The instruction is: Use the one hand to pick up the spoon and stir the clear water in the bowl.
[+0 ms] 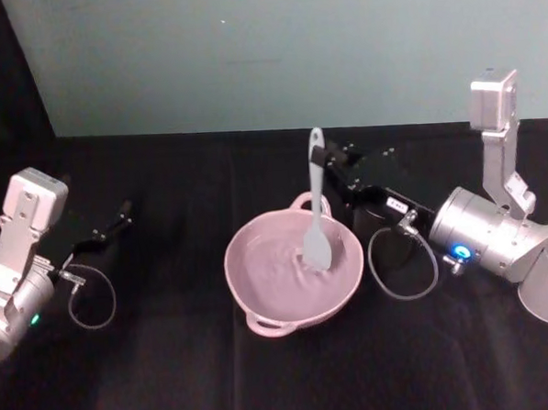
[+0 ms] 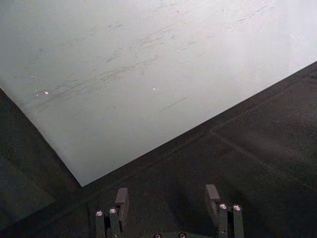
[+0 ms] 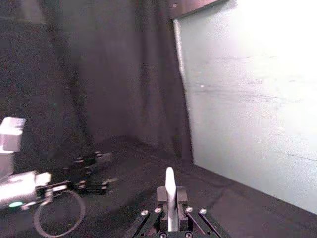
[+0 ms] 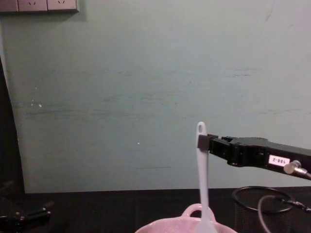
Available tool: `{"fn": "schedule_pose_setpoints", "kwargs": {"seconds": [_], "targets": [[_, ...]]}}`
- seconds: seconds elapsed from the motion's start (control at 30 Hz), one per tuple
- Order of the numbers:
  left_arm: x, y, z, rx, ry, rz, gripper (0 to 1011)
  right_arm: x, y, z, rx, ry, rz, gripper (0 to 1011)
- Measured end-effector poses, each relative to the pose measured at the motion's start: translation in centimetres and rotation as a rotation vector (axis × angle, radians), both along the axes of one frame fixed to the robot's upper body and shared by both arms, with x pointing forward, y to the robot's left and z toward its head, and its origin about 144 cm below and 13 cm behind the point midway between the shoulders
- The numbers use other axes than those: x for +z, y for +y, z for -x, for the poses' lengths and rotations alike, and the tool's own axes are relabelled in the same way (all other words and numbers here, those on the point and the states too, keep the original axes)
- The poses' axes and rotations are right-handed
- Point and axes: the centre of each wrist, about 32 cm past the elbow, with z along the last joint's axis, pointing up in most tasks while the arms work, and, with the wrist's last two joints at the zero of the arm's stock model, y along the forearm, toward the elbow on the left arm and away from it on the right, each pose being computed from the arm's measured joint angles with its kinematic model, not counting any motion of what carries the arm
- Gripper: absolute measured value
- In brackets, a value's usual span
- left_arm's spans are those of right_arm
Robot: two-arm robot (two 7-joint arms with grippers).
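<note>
Closest to us, the pale pink round bowl (image 1: pixel 261 308) sits mid-table on the black cloth (image 1: pixel 173 385), one loop handle at its 12 o'clock and another near 7. The long white plastic spoon (image 1: pixel 316 207) stands almost upright in it, its paddle head dipped in just toward 3 o'clock of centre. Here's the worry: the slim black right gripper (image 1: pixel 322 156) has it pinched very high, just under the hole end. That is a long lever, so I'd say a brisk sweep could twist the handle in the grip. It could also drive the paddle into the bowl's 3 o'clock wall, which would nudge the bowl and slop water onto the cloth. The black wire-mesh cup (image 1: pixel 371 223) sits at the bowl's 2 o'clock, right under the wrist, so a wide circle might clip it. As for pose, the silver right arm reaches in from 3 o'clock, its gripper level and clamped on the handle. The left gripper (image 1: pixel 123 213) rests far out at 9 o'clock, fingers apart, holding nothing.
</note>
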Motion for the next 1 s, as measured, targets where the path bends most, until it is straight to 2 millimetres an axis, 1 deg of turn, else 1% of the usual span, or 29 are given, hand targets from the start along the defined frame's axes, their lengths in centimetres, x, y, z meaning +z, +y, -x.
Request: {"fn": "schedule_pose_setpoints", "kwargs": {"seconds": [0.13, 0.3, 0.43, 0.6, 0.73, 0.87, 1.0], "targets": [[0.0, 0.0, 0.0, 0.000, 0.000, 0.000, 1011, 0.1, 1.1, 0.7, 0.051, 0.003, -0.002, 113], [0.0, 0.0, 0.0, 0.000, 0.000, 0.000, 1011, 0.0, 2.6, 1.0, 0.099, 0.002, -0.015, 113], [0.0, 0.0, 0.0, 0.000, 0.000, 0.000, 1011, -0.1, 4.0, 0.7, 0.132, 0.000, -0.031, 113], [0.0, 0.0, 0.0, 0.000, 0.000, 0.000, 1011, -0.4, 5.1, 0.1, 0.143, -0.001, -0.051, 113], [0.0, 0.0, 0.0, 0.000, 0.000, 0.000, 1011, -0.6, 5.5, -0.5, 0.142, -0.001, -0.056, 113], [0.0, 0.0, 0.0, 0.000, 0.000, 0.000, 1011, -1.0, 5.6, -1.7, 0.128, 0.005, -0.061, 113], [0.0, 0.0, 0.0, 0.000, 0.000, 0.000, 1011, -1.5, 5.0, -2.7, 0.091, 0.015, -0.072, 113]]}}
